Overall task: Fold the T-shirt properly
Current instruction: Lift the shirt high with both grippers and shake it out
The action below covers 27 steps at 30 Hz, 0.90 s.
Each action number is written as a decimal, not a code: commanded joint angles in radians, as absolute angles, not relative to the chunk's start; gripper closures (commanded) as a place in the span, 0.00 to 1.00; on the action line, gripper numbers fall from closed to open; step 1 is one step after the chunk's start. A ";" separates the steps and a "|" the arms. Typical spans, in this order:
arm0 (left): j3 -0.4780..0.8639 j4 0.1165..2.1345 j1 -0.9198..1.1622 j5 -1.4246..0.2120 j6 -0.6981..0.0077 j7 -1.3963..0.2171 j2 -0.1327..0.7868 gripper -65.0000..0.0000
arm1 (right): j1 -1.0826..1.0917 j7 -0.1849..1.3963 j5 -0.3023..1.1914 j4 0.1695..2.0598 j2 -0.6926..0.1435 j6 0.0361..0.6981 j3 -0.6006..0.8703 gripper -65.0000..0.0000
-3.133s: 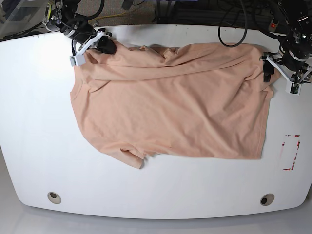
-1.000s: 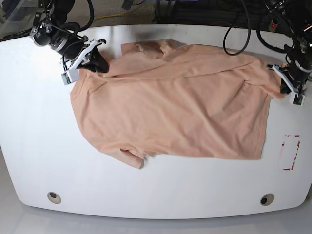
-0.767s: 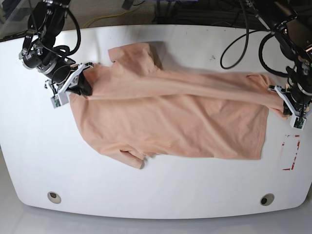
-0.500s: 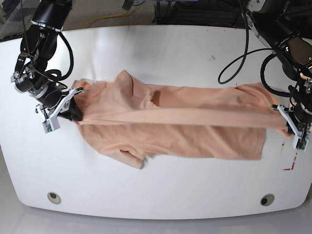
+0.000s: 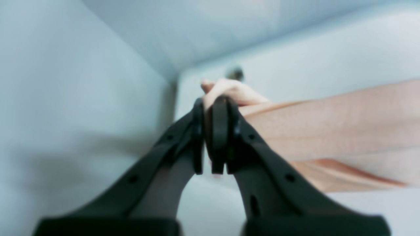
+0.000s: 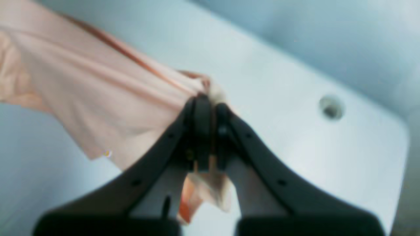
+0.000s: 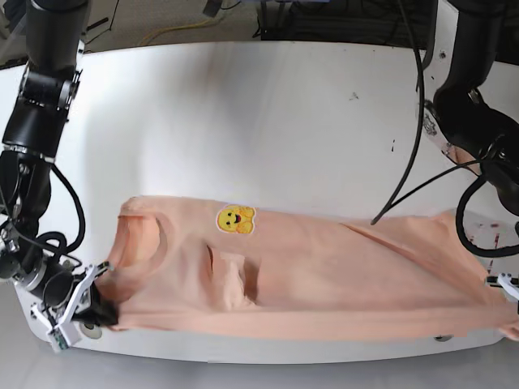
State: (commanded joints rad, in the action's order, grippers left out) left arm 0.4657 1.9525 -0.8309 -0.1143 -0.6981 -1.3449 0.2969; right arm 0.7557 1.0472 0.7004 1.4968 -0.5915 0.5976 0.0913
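The peach T-shirt (image 7: 324, 279) lies stretched across the front of the white table (image 7: 268, 121), folded over lengthwise, with a yellow smiley patch (image 7: 235, 219) showing near the collar end. My right gripper (image 7: 101, 301) is at the front left edge, shut on the shirt's corner; the right wrist view shows its jaws (image 6: 208, 105) pinched on bunched fabric (image 6: 98, 98). My left gripper (image 7: 504, 292) is at the front right edge, shut on the other corner; the left wrist view shows its jaws (image 5: 211, 105) closed on the cloth (image 5: 328, 127).
A round hole (image 7: 443, 336) sits in the table near the front right, another (image 7: 87, 331) by my right gripper. A red-marked rectangle (image 7: 486, 235) lies at the right edge. Cables (image 7: 405, 146) hang over the back right of the table.
Both grippers have pulled the shirt's far edge toward the front of the table, folding it over itself. The smiley patch has come into view. The shirt now lies near the front edge.
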 joint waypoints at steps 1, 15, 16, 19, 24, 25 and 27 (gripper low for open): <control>0.447 1.934 -0.874 -0.114 -0.698 -1.345 0.311 1.00 | 0.806 1.047 0.700 1.480 -0.602 0.598 0.061 1.00; 0.367 1.649 -1.256 -0.120 -0.698 -1.300 0.380 1.00 | 1.187 1.148 0.739 1.406 -0.665 0.599 -0.111 1.00; 0.361 1.649 -1.254 -0.122 -0.698 -1.300 0.378 1.00 | 1.161 1.148 0.757 1.406 -0.676 0.599 -0.111 1.00; 0.357 1.712 -1.179 -0.124 -0.698 -1.330 0.375 1.00 | 1.059 1.150 0.789 1.428 -0.711 0.599 -0.067 1.00; 0.361 1.859 -1.038 -0.170 -0.698 -1.396 0.335 1.00 | 0.805 1.155 0.792 1.535 -0.733 0.601 0.081 1.00; 0.361 1.893 -0.998 -0.180 -0.698 -1.396 0.332 1.00 | 0.748 1.155 0.792 1.563 -0.733 0.602 0.110 1.00; 0.361 1.956 -0.905 -0.193 -0.698 -1.396 0.329 1.00 | 0.636 1.155 0.791 1.601 -0.730 0.616 0.163 1.00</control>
